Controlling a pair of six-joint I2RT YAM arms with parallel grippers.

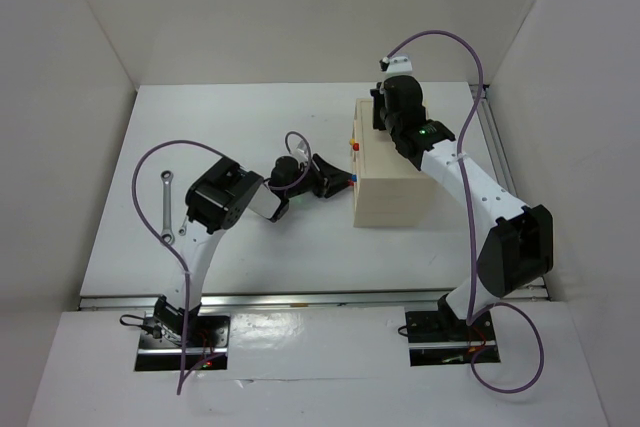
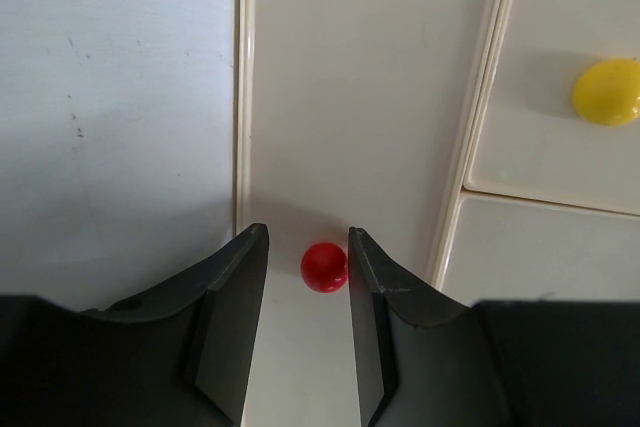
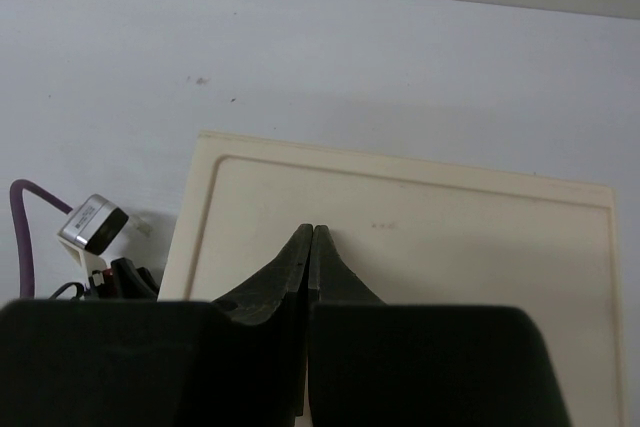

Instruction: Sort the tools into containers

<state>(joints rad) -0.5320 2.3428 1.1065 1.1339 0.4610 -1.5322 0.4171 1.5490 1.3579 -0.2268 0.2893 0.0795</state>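
fingers [image 2: 232,297] of left claw [image 2: 307,239] flank red knob [image 2: 324,267], perhaps touching it.

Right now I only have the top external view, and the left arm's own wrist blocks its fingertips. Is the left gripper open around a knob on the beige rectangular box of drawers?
Observer: Yes. The left wrist view shows the left gripper open, one finger each side of the small round red knob.
Operator: Centred?
Observer: No. The knob sits almost against the finger on that picture's right, with a clear gap on the other side.
Operator: And the right gripper?
Observer: The right gripper is shut with nothing between its fingers, above the flat top of the beige box.
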